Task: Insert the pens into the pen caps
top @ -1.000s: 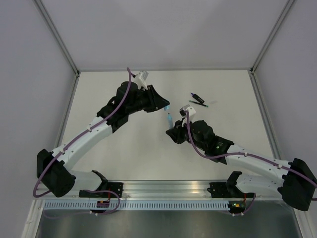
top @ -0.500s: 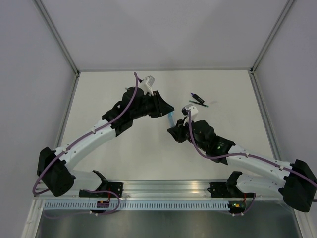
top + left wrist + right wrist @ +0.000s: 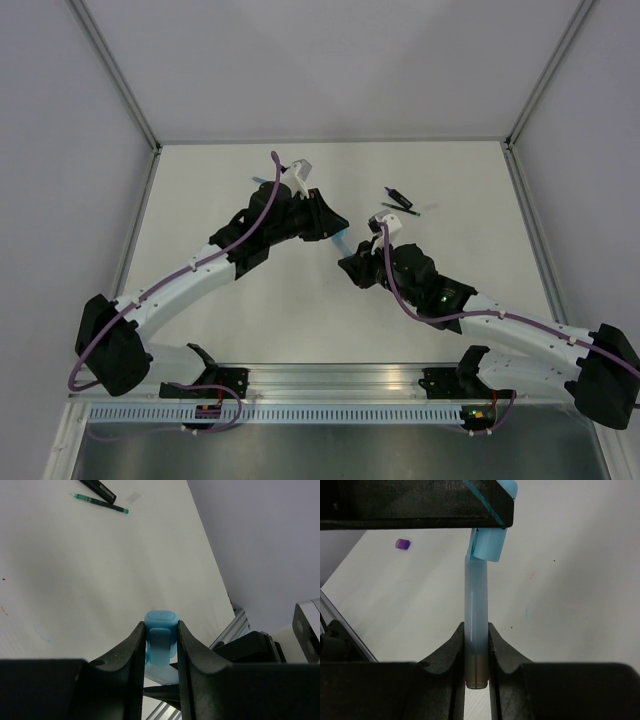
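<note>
Plastic looks light, rigid, slick: right hand (image 3: 476,630) grips the stubby pale-blue highlighter (image 3: 476,595) near its tail, left hand (image 3: 161,630) pinches the short pale-blue tube cap (image 3: 161,617) by its sides.

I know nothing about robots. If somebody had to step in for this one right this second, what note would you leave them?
Left gripper: shut on the pale-blue cap.
Right gripper: shut on the pale-blue highlighter, its tip pointing at that cap.
Done: cap and tip have met above the table, but the cap looks skewed and not pushed home.
Lying on the table: purple cap on its own; black marker and thin dark pen side by side.
Left: seat this cap, then cap the others.
</note>
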